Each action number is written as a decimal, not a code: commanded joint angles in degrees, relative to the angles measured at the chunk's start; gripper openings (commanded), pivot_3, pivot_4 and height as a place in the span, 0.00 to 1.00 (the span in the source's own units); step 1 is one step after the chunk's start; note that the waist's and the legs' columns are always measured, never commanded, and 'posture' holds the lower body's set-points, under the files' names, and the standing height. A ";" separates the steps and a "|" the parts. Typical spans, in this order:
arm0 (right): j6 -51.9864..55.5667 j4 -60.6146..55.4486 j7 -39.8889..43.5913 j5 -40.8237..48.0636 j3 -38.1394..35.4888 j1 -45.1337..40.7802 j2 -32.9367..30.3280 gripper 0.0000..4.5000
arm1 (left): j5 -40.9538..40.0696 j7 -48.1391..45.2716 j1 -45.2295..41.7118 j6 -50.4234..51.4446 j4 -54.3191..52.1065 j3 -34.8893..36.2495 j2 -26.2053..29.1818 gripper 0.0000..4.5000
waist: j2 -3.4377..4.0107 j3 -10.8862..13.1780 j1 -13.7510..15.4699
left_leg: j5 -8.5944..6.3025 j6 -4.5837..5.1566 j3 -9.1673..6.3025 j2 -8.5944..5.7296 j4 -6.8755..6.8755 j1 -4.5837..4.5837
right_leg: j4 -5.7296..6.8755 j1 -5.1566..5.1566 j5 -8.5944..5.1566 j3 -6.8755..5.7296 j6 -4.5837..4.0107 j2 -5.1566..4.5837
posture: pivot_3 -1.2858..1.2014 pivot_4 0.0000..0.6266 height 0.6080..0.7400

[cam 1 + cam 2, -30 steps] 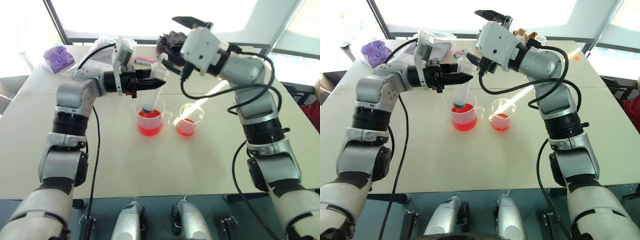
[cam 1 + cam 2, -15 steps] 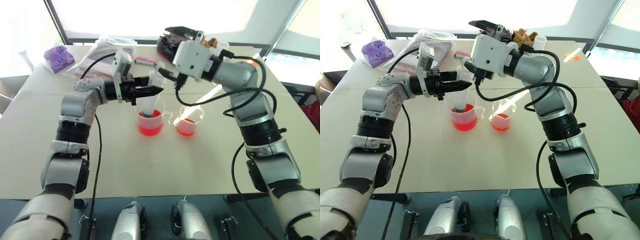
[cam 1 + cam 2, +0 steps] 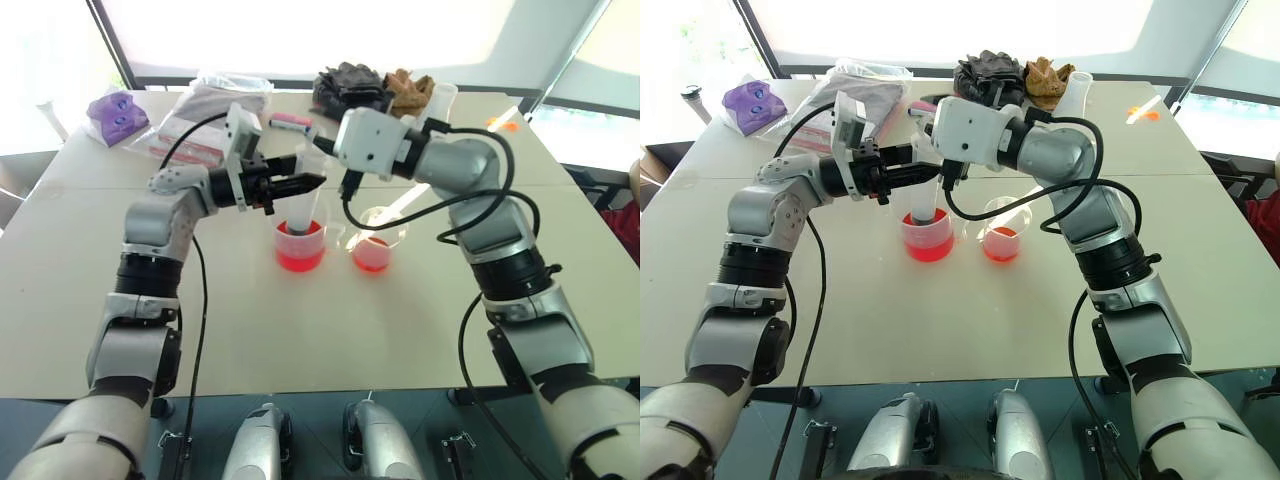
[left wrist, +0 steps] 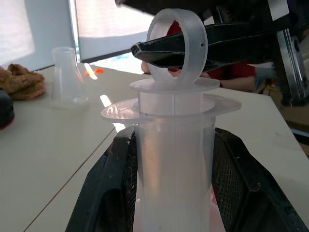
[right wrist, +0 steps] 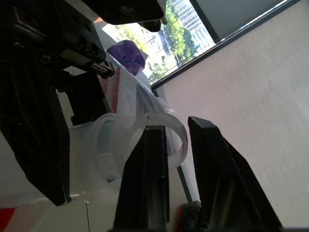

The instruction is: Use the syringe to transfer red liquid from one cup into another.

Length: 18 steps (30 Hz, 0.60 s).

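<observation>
Syringe (image 3: 927, 200) is standing tip-down in the larger beaker (image 3: 928, 236) of red liquid (image 3: 927, 247), its barrel clamped by the left gripper (image 3: 923, 173), while the right gripper (image 4: 159, 50), wide open a second ago, is now pinching the plunger ring (image 4: 177, 41) above, likely readying the draw.

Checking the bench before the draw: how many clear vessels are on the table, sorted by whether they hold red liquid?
Holding red liquid: 2, the handled beaker and the smaller cup
No red liquid: 1, the conical flask at the far edge
Total: 3
</observation>
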 commanded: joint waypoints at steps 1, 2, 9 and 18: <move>-1.96 -2.51 -1.89 0.16 -2.50 -3.33 -0.22 0.01 | 0.45 -0.67 0.56 0.65 -1.99 -1.72 0.08 0.36 | 0.00 0.00 0.03 | 0.00 0.00 0.00 0.00 0.00 0.00 | 0.00 0.00 0.00 0.00 0.00 0.00 | 0.52 0.24 1.00; -2.08 -2.23 -2.14 -0.03 -2.64 -3.51 -0.36 0.01 | 0.31 -0.72 0.89 0.99 -2.26 -1.76 0.16 0.36 | 0.00 0.00 0.02 | 0.00 0.00 0.00 0.00 0.00 0.00 | 0.00 0.00 0.00 0.00 0.00 0.00 | 0.52 0.24 1.00; -3.50 0.22 -3.73 -1.21 -3.57 -5.00 -1.00 0.01 | 0.36 -0.42 3.19 1.51 -3.47 -2.17 0.25 0.36 | 0.00 0.00 -0.04 | 0.00 0.00 0.00 0.00 0.00 0.00 | 0.00 0.00 0.00 0.00 0.00 0.00 | 0.52 0.24 1.00; -5.82 4.14 -6.33 -2.65 -4.44 -7.64 -1.26 0.01 | 0.82 -0.27 5.71 1.80 -5.49 -3.21 0.69 0.36 | 0.00 0.00 -0.02 | 0.00 0.00 0.00 0.01 0.00 0.00 | 0.00 0.00 0.00 0.00 0.00 0.00 | 0.52 0.24 1.00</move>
